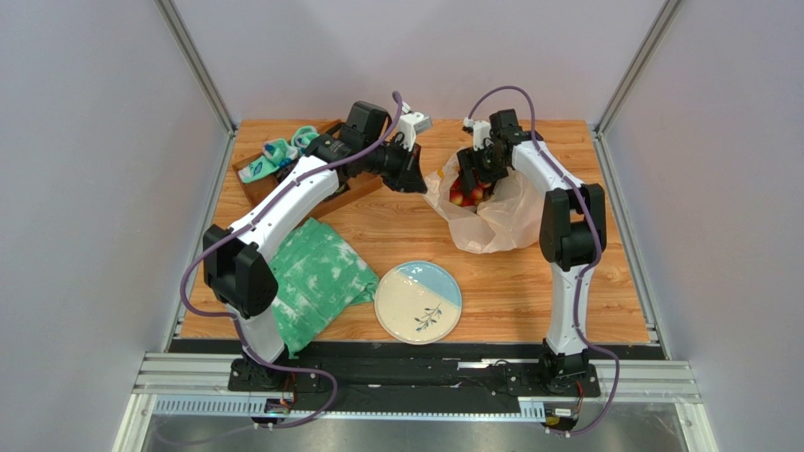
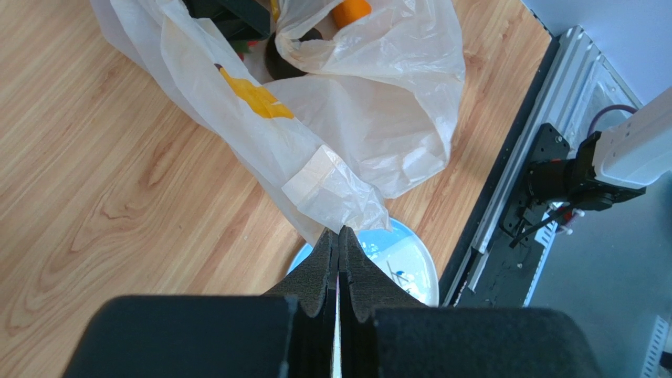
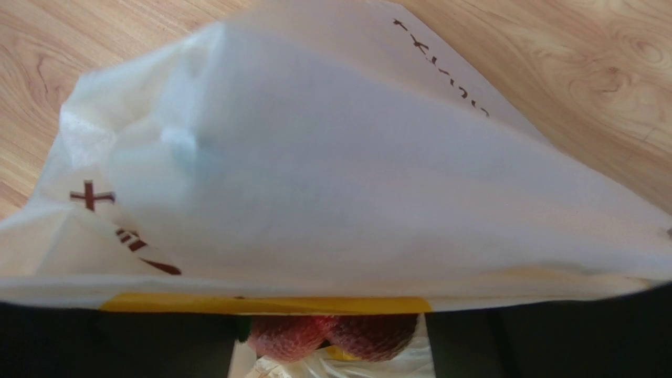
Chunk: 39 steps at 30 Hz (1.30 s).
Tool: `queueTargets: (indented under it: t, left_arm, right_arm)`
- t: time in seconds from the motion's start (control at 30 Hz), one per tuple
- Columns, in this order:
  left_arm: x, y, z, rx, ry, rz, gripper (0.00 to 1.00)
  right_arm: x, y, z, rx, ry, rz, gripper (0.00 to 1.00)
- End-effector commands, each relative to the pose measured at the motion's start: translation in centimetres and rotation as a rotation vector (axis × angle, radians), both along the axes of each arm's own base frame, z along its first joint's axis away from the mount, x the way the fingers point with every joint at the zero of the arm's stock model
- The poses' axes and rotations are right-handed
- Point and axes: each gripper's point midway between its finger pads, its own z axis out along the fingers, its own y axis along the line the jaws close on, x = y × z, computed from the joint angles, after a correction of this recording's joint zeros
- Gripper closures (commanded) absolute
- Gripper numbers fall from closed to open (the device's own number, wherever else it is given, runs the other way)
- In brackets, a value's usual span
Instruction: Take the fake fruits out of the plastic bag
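The plastic bag (image 1: pixel 493 215) lies crumpled just right of the table's centre, its mouth facing left. My left gripper (image 1: pixel 415 177) is shut on the bag's rim; in the left wrist view the closed fingertips (image 2: pixel 339 234) pinch the film of the bag (image 2: pixel 371 118). An orange (image 2: pixel 349 9) and a dark round fruit (image 2: pixel 285 59) show inside. My right gripper (image 1: pixel 472 172) is in the bag's mouth above the red fruits (image 1: pixel 462 196). In the right wrist view the bag film (image 3: pixel 339 157) covers most of the frame. My right gripper (image 3: pixel 331 346) stands open with red balls (image 3: pixel 292 335) between its jaws, under a yellow strip (image 3: pixel 268 304).
A blue-and-white plate (image 1: pixel 418 301) sits near the front centre, and shows again under the left fingers (image 2: pixel 406 264). A green-white cloth (image 1: pixel 316 275) lies at the front left. A wooden tray (image 1: pixel 283 179) with teal items stands at the back left.
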Motion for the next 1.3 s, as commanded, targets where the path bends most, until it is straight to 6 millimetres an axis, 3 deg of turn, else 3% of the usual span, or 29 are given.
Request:
queueTargets:
  t: [0.0, 0.03, 0.07, 0.13, 0.2, 0.23, 0.3, 0.33, 0.43, 0.57, 0.63, 0.8, 0.9, 0.97, 1.03, 1.13, 1.2, 1.23, 1.27]
  left_arm:
    - [0.2, 0.5, 1.0, 0.001, -0.059, -0.003, 1.0]
    - [0.4, 0.4, 1.1, -0.001, -0.062, -0.001, 1.0]
    - [0.6, 0.3, 1.2, -0.002, -0.062, 0.0, 1.0]
    - [0.9, 0.1, 1.3, -0.006, -0.063, 0.002, 1.0]
    - [1.2, -0.2, 1.5, -0.016, -0.062, 0.009, 1.0]
    - [1.5, -0.2, 1.5, -0.019, -0.063, 0.016, 1.0]
    - [1.9, -0.6, 1.8, -0.031, -0.063, 0.026, 1.0]
    - [2.4, -0.8, 2.1, -0.042, -0.065, 0.036, 1.0]
    - [3.5, -1.6, 3.1, -0.07, -0.078, 0.048, 1.0]
    - [5.1, -2.6, 5.0, -0.115, -0.113, 0.04, 1.0]
    - [5.8, -3.2, 7.0, -0.189, -0.137, 0.014, 1.0]
    - [6.0, -2.7, 13.8, -0.421, -0.247, -0.042, 1.0]
    - [5.9, -2.1, 15.4, -0.452, -0.293, -0.037, 1.0]
    - [6.4, -1.7, 14.9, -0.431, -0.289, -0.005, 1.0]
    - [7.5, -1.3, 12.9, -0.378, -0.258, 0.064, 1.0]
    - [9.2, 0.0, 8.8, -0.26, -0.215, 0.183, 1.0]
    - [9.6, 0.6, 6.8, -0.207, -0.212, 0.198, 1.0]
    - [9.6, 0.7, 6.4, -0.199, -0.214, 0.196, 1.0]
    - [9.8, 1.0, 5.8, -0.189, -0.211, 0.198, 1.0]
  right_arm:
    - [0.1, 0.7, 2.6, 0.033, -0.031, 0.035, 0.39]
    - [-0.2, 0.7, 2.8, 0.041, -0.03, 0.048, 0.51]
    - [-1.0, 0.8, 2.6, 0.042, -0.015, 0.058, 0.56]
    - [-2.2, 0.7, 4.3, 0.052, -0.022, 0.067, 0.63]
    - [-3.9, 0.5, 4.9, 0.055, -0.004, 0.077, 0.66]
    - [-4.8, 0.6, 6.8, 0.067, -0.035, 0.089, 0.68]
    - [-6.5, 0.3, 7.2, 0.062, -0.028, 0.106, 0.69]
    - [-7.2, 0.1, 9.1, 0.064, -0.066, 0.11, 0.71]
    - [-9.7, -0.2, 10.5, 0.063, -0.063, 0.134, 0.72]
    - [-12.8, -0.7, 10.7, 0.054, -0.027, 0.179, 0.73]
    - [-13.6, -1.2, 9.7, 0.021, -0.014, 0.193, 0.73]
    - [-13.7, -1.4, 6.8, 0.012, 0.041, 0.163, 0.73]
    - [-12.9, -0.9, 5.4, 0.034, 0.075, 0.153, 0.73]
    - [-12.1, -0.6, 4.7, 0.04, 0.083, 0.153, 0.74]
    - [-12.1, -0.6, 3.5, 0.034, 0.131, 0.168, 0.78]
    - [-12.4, -0.5, 5.4, 0.043, 0.12, 0.214, 0.81]
    - [-13.0, -0.3, 7.8, 0.06, 0.057, 0.247, 0.81]
    - [-13.4, -0.3, 10.6, 0.066, -0.03, 0.269, 0.81]
    - [-13.8, -0.3, 11.7, 0.07, -0.069, 0.279, 0.81]
